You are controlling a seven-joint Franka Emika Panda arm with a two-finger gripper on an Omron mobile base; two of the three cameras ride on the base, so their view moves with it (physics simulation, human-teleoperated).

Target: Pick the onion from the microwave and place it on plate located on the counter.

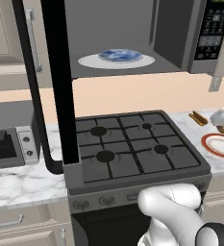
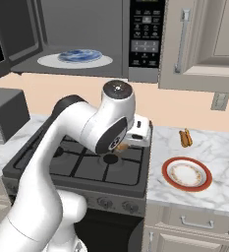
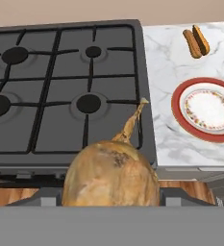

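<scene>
– Kitchen setting first: what surfaces?

– White marble-look counter (image 2: 219, 162) with grey veins over beige cabinets; a black gas stove (image 1: 132, 149) with four round burners and a square cast grate is set into it. Above hangs the dark grey microwave (image 2: 86, 34), door swung open, black button panel on its right.

– Where is the onion?

– Onion (image 3: 111, 175) fills the bottom of the hand view: round, golden-brown, papery skin with a darker mottled patch and a thin dry stem tip. It sits above the stove's front right corner, out of the microwave and off the counter.

– Gripper state?

– Gripper (image 3: 111, 199) is clamped on the onion; dark finger parts show at both flanks of the bulb.

– Plate?

– Plate (image 3: 207, 109), round, white, red ring at the rim, lies on the counter near its front edge, just right of the stove, bare.

– Anything else?

– Two elongated orange-brown items (image 3: 196, 42) lie near the counter's back edge. Inside the microwave, a small blue patterned plate (image 1: 120, 55) rests on the white glass turntable (image 1: 92, 61).
</scene>
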